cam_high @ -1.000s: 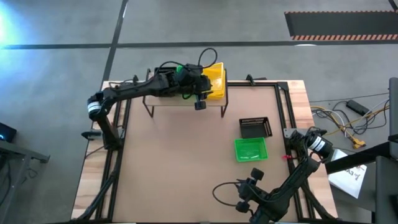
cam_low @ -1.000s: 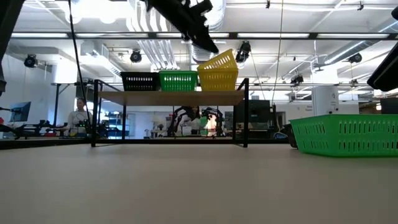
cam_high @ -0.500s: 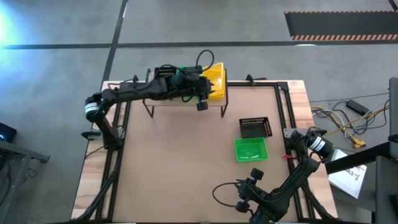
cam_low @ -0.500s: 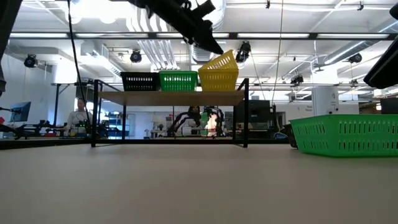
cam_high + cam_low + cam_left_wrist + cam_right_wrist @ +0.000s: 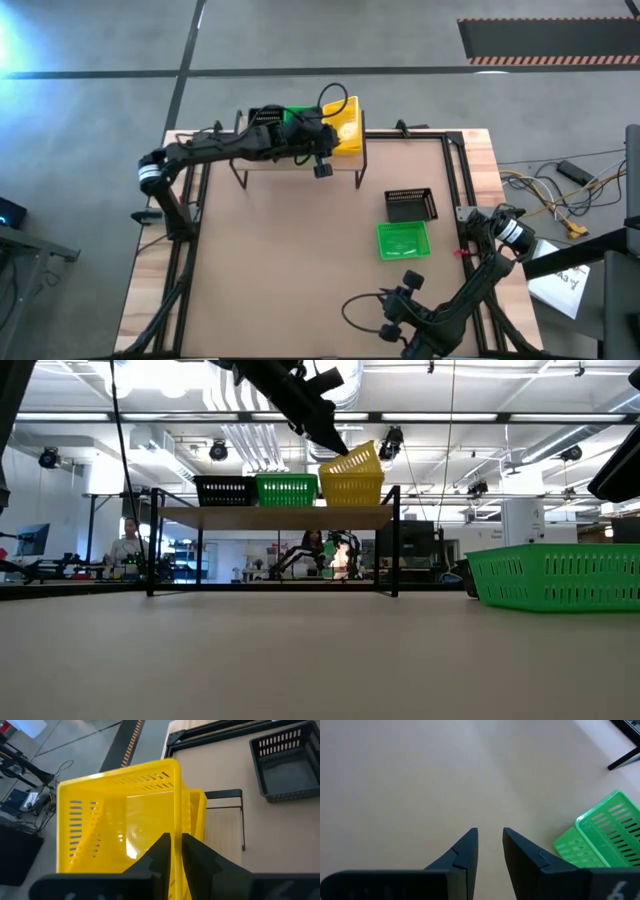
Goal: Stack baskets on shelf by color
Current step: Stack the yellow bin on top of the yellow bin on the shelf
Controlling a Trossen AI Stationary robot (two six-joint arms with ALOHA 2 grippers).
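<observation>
From above, your left gripper (image 5: pixel 322 135) sits over the shelf (image 5: pixel 262 163), beside the yellow basket (image 5: pixel 346 128). At table height that basket tilts atop another yellow one (image 5: pixel 352 489). Your wrist camera shows the fingers (image 5: pixel 162 851) pinching its rim, seemingly; the right gripper (image 5: pixel 489 841) hovers narrowly parted near the green basket (image 5: pixel 600 834).

The high camera looks straight down on the whole tabletop (image 5: pixel 300 260) from far above. The low camera sits at tabletop height and faces level toward the shelf (image 5: pixel 272 516) and the room behind. The left wrist camera is very near the yellow basket (image 5: pixel 125 820), which both wide views share. The right wrist camera looks down on bare tabletop close by.
</observation>
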